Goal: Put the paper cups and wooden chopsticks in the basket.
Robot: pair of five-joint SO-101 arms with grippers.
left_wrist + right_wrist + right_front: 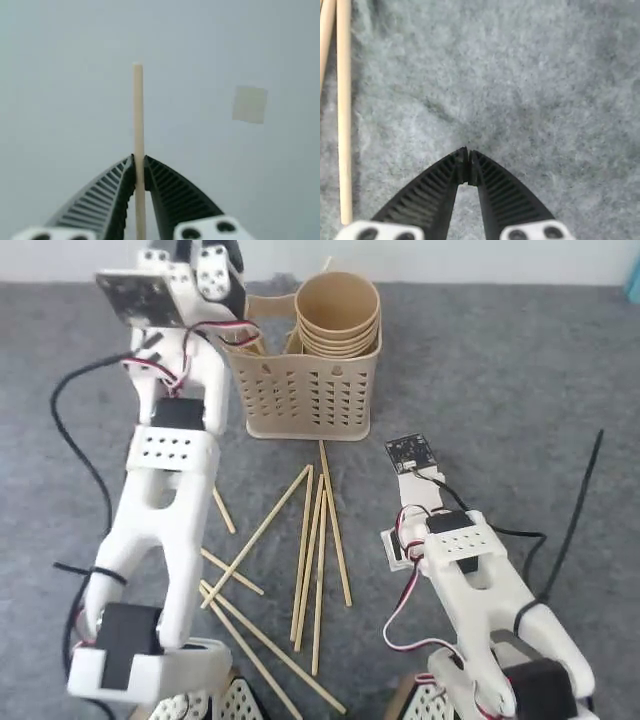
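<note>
A beige slotted basket (300,400) stands at the back of the grey carpet, with a stack of paper cups (337,310) nested in its right side. Several wooden chopsticks (320,540) lie scattered on the carpet in front of it. My left arm (175,300) is raised beside the basket's left end. My left gripper (139,159) is shut on one chopstick (138,110), which points straight out against a pale wall. My right gripper (468,150) is shut on nothing, low over bare carpet, with two chopsticks (343,100) lying off to one side. My right arm (455,540) sits right of the chopstick pile.
Cables (70,430) trail along the left arm and beside the right arm. Open carpet (500,380) lies to the right of the basket. A pale square patch (249,104) shows on the wall in the left wrist view.
</note>
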